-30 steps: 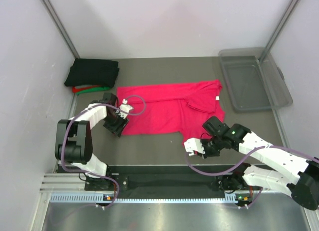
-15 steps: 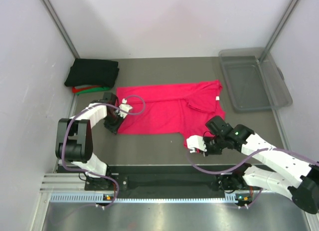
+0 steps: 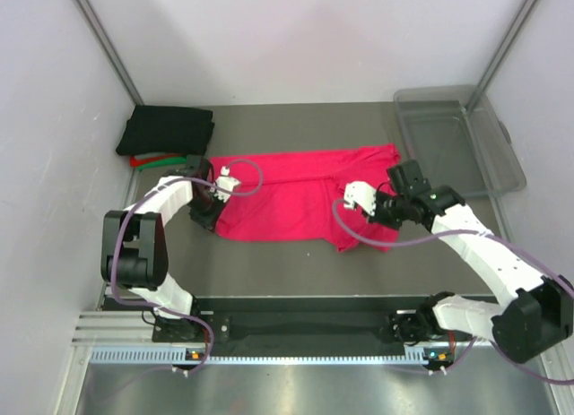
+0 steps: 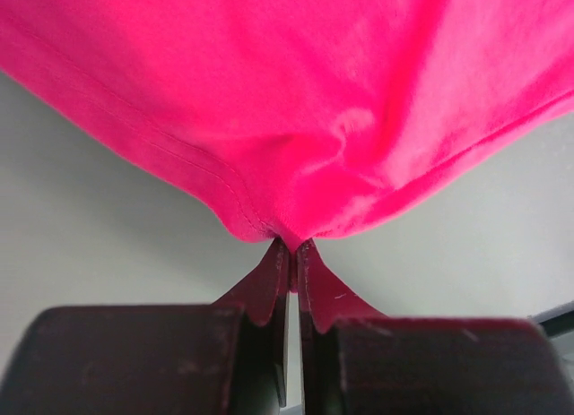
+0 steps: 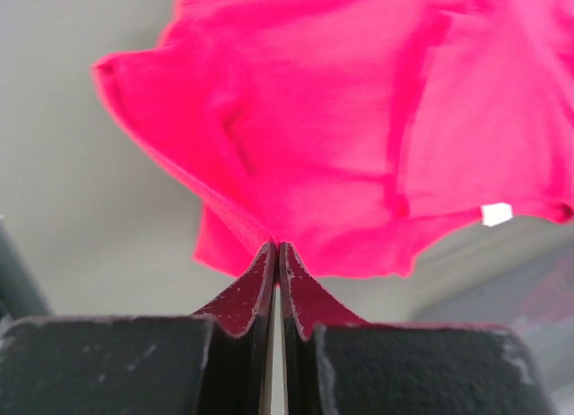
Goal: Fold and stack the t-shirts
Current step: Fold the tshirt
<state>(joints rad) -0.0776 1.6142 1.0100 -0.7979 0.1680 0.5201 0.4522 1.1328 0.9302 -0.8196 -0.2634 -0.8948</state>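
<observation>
At the far left of the table (image 3: 287, 267), a folded stack of shirts (image 3: 166, 130) lies done. Just beside it, the spread pink shirt (image 3: 287, 200) is pinched at its near left corner by the left fingers (image 4: 283, 263), and its near right corner is clamped by the right fingers (image 5: 267, 267) and held raised over the cloth, seemingly so a fold can be made.

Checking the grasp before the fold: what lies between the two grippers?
The pink t-shirt spans that stretch in the top view, with the left gripper and right gripper each shut on an edge of it.
</observation>
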